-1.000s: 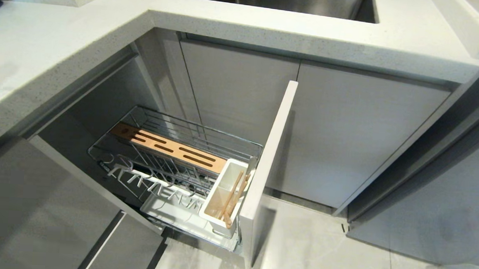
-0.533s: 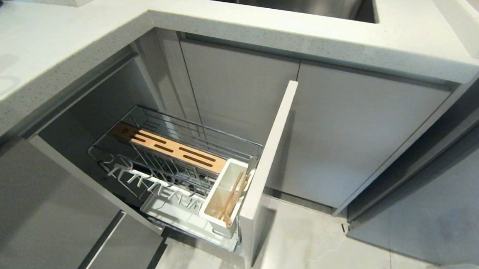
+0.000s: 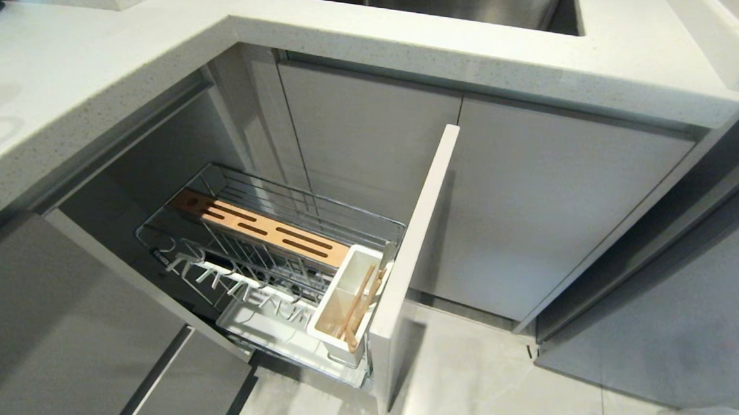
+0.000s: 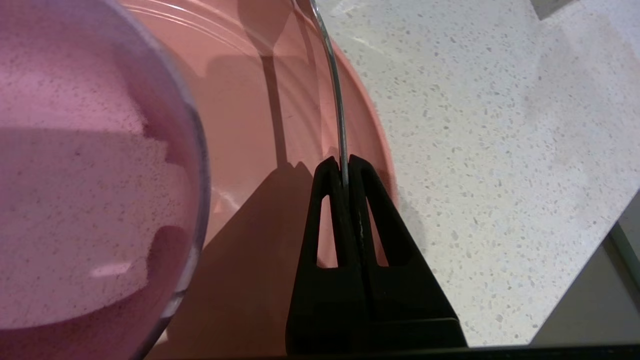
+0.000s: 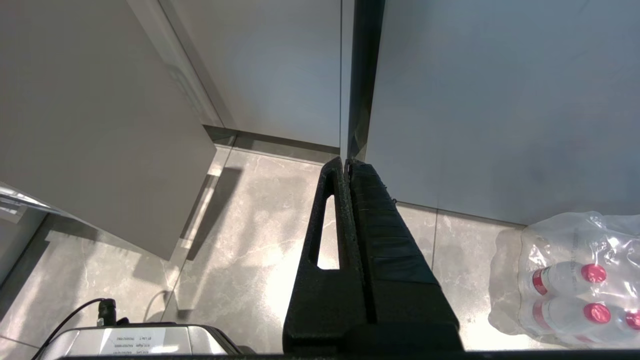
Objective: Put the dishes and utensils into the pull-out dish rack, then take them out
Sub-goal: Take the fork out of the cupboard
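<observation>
Two chopsticks (image 3: 358,306) lean inside the white caddy (image 3: 338,295) at the near end of the pull-out dish rack (image 3: 264,252), just behind its pale front panel (image 3: 415,255); the rack stands drawn out from under the table (image 3: 62,92), and its wire slots and slotted wooden strip (image 3: 259,225) hold no dishes. In the left wrist view the left pincer (image 4: 344,161) hovers over the speckled table top with its fingers pressed together on the thin grey handle of the fork (image 4: 336,95), which curves up and away from the tips. Beneath it lies the flat pink plate (image 4: 280,110), and the pink bowl (image 4: 85,165) sits close beside the pincer, over the plate. The right pincer (image 5: 346,161), fingers closed on nothing, hangs low above the tiled floor (image 5: 240,235) in front of the grey cabinet doors (image 5: 280,65), with a shrink-wrapped pack of bottles (image 5: 570,280) on the floor nearby.
</observation>
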{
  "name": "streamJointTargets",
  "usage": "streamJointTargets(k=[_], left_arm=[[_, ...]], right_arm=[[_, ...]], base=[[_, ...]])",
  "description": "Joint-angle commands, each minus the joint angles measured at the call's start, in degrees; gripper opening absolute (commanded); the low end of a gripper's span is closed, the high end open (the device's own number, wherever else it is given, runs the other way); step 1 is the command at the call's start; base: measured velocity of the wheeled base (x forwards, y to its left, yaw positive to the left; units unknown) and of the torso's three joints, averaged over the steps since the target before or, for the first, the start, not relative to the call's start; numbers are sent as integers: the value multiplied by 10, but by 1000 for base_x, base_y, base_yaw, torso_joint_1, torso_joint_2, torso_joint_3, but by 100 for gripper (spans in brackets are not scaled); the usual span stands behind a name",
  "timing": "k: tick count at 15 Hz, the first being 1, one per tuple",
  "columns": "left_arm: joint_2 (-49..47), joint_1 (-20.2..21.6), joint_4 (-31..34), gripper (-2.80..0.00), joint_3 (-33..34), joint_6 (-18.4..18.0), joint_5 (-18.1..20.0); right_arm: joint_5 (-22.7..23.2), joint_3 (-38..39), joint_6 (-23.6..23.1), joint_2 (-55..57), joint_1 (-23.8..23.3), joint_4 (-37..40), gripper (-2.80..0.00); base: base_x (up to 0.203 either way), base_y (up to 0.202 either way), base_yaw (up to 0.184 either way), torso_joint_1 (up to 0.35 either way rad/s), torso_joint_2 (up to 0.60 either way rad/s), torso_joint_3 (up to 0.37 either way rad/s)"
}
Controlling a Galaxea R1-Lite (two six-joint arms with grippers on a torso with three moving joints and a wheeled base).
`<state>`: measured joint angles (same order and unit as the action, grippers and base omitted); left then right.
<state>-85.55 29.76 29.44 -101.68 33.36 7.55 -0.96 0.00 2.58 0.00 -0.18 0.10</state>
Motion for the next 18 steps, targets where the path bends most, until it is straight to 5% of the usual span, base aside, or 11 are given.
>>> streamJointTargets(k=[1,12,13,14,18], left_arm=[[1,1,4,-280,1,2,0],[6,1,12,-280,1,3,-1],[7,1,12,-122,2,2,-2],[7,1,12,0,5,2,-2],[10,1,11,0,3,2,-2]], right_arm=[[0,1,0,0,0,0,-280],[0,1,0,0,0,0,-280],[0,1,0,0,0,0,-280],[0,1,0,0,0,0,-280],[0,1,0,0,0,0,-280]], base=[[0,0,0,0,0,0],[0,0,0,0,0,0],[0,0,0,0,0,0],[0,0,0,0,0,0],[0,0,0,0,0,0]])
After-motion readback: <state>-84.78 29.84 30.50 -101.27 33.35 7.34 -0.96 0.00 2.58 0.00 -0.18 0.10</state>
